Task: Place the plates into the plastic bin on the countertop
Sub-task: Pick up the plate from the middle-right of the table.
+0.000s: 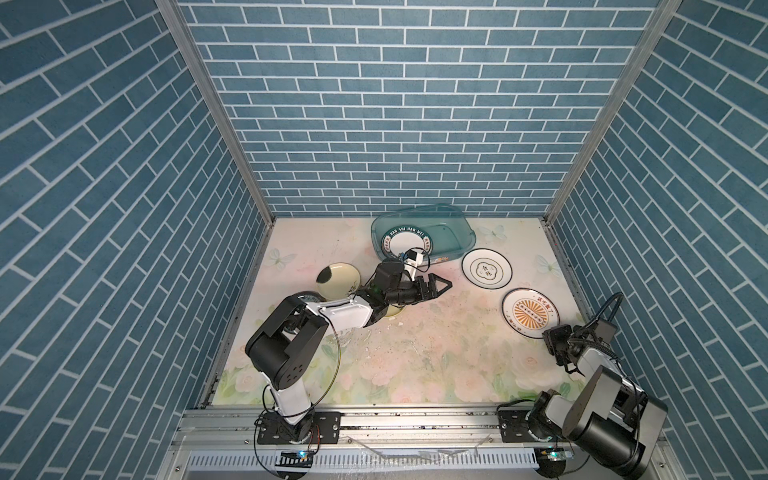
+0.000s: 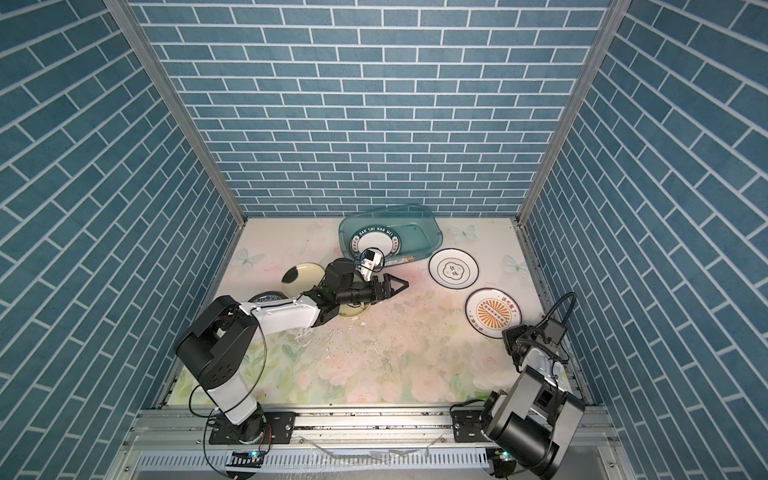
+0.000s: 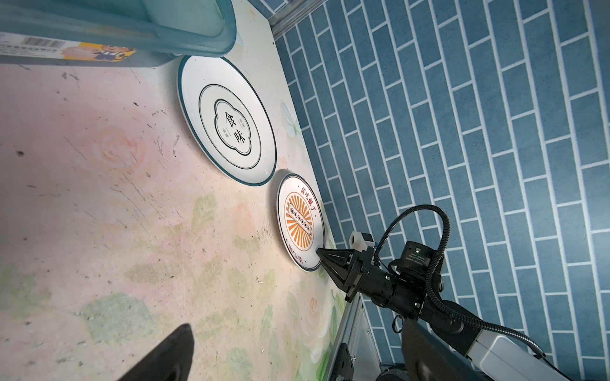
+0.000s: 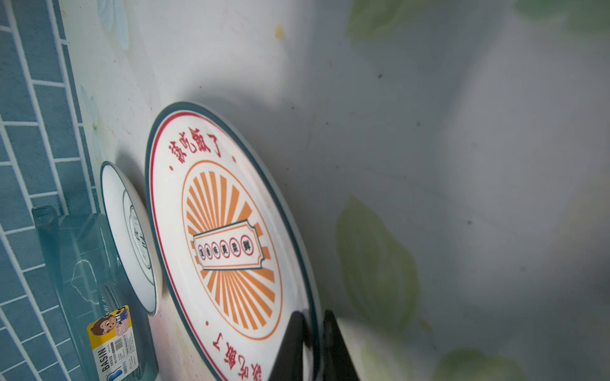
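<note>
1. Right hand [image 3: 318, 252]: clenched on the near rim of the sunburst plate [image 1: 530, 317]. The right wrist view shows one finger on the plate's face and the other outside the rim. The plate sits on the desk [image 1: 436, 365], close to the right wall [image 1: 665, 257]. I cannot tell whether the gripped edge is raised off the surface.

2. Left hand [image 1: 442, 285]: released and holding nothing. It hangs over the middle of the desk, just in front of the bin [image 1: 455, 219].

3. Bin: stands at the back of the desk, label [image 3: 99, 52] facing forward. One lettered plate [image 1: 405, 245] lies flat inside, at the bin's left end.

4. Clover plate [image 1: 487, 269]: flat on the desk, just right of the bin's front corner, between the bin and the sunburst plate. Both top views show it apart from each.

5. Yellow plate [image 1: 338, 280]: on the left side of the desk, beside the left forearm [image 1: 340, 313]. A dark plate [image 1: 308, 297] sits against its near edge, largely hidden by the arm; touching or overlapping cannot be told.

6. Second yellow plate [image 1: 392, 311]: only an edge shows beneath the left forearm.

7. Desk surface: scuffed and chipped in the middle.
</note>
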Controlling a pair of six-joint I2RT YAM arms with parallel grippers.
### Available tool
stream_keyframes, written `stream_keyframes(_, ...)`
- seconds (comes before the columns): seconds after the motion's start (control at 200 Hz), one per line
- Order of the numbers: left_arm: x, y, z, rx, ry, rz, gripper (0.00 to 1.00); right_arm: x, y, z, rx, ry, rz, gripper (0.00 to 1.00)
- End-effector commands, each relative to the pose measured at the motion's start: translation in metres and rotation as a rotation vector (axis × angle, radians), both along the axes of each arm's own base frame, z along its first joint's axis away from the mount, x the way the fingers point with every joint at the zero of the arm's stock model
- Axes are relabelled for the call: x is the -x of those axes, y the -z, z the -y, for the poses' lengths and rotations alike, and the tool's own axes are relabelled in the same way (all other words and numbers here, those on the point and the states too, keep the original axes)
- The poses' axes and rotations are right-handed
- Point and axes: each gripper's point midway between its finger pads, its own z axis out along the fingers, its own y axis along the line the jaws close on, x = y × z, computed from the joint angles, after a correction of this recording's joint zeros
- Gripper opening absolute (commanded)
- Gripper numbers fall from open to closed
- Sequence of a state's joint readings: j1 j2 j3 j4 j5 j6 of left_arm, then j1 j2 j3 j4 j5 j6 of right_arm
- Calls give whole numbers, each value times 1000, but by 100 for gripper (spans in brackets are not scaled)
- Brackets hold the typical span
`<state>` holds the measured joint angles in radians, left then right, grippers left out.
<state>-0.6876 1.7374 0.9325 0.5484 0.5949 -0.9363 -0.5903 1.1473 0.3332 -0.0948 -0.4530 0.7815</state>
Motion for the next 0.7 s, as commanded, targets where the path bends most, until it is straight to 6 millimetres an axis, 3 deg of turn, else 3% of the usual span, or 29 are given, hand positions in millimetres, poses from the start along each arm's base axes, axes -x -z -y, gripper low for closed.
stream_keyframes(0.0, 2, -7, 0, -7, 3, 35, 100, 25, 25, -14, -32, -31, -115, 1)
stream_keyframes(0.29, 2, -9, 1, -10, 9, 45, 99, 23, 13, -17, -15, -47, -58, 0)
stream_keyframes(0.695, 3, -17, -1, 0, 11, 60, 100, 10, -22, -34, -36, -139, 108, 0)
